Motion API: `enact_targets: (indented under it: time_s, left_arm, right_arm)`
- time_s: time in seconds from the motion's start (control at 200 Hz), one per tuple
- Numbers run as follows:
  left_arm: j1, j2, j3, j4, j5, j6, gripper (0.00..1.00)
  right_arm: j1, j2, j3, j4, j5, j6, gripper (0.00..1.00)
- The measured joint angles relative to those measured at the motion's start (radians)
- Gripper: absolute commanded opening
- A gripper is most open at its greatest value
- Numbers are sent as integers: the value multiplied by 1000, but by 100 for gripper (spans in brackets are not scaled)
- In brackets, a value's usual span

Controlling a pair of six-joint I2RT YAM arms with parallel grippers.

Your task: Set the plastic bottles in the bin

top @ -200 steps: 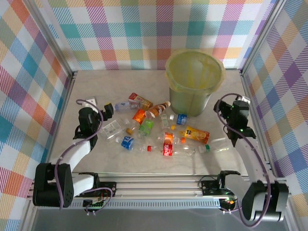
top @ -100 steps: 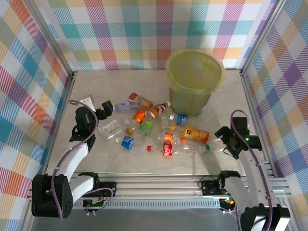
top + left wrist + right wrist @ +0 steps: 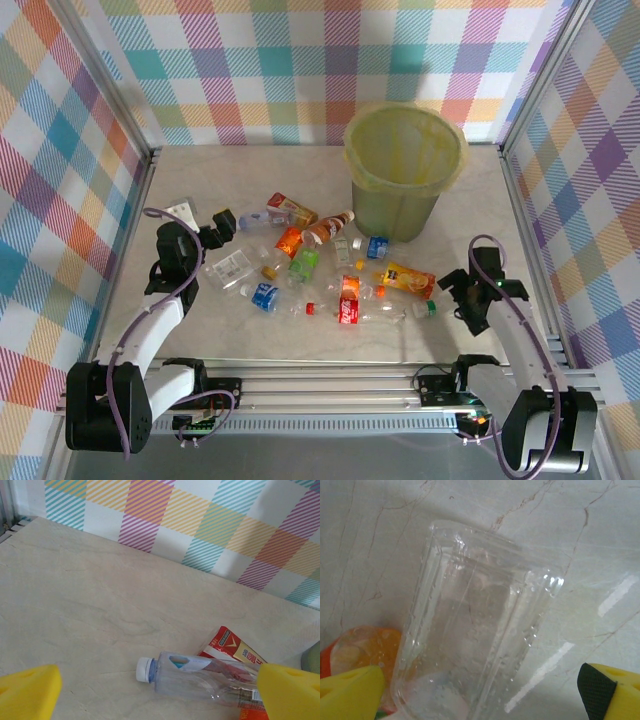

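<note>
On table (image 3: pixel 250 335), mid area: plastic bottles (image 3: pixel 320 270) lie in a loose scatter, crushed, on their sides, w/ mixed red/orange/green/blue labels. Bin (image 3: pixel 395 215) stands upright at far right of table, close to back wall, yellowish liner (image 3: pixel 352 165) folded over rim. Closest bottles sit just beside its near-left base, the rest spread out to the left and toward the near edge.

Left end effector (image 3: pixel 205 218): at left edge of the scatter, jaws spread wide, gripping nothing. Left wrist cam: yellow fingertips (image 3: pixel 27 692) in both bottom corners. White-capped clear bottle (image 3: pixel 200 675) lies ahead btwn them, cap pointing left, and a red-label bottle (image 3: pixel 230 647) touches it from behind. Checked wall (image 3: pixel 200 520) beyond.

Right end effector (image 3: pixel 458 295): at right end of the scatter, near table's right side, jaws spread wide too. Right wrist cam: label-less clear bottle (image 3: pixel 475 630) lies on the marbled top, framed btwn the two yellow pads (image 3: pixel 350 685), no contact visible w/ either pad. Orange-tinted bottle (image 3: pixel 365 645) sits against its lower-left end. Can't tell how far above the bottle the pads are.
</note>
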Motion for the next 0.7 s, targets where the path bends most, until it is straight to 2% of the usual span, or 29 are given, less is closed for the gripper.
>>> enact_targets:
  time_s: [0.205,0.425,0.605,0.7]
  left_arm:
    - [0,0,0,0,13,0,100]
    - [0,0,0,0,19,0,100]
    - [0,0,0,0,30,0,100]
    - [0,0,0,0,34,0,100]
  right_arm:
    - [0,45,-13,81,18,42,100]
    - [0,140,-15,152,26,64,95]
    - [0,200,-18,197,31,79,83]
    - [0,204,-19,204,45,84,72]
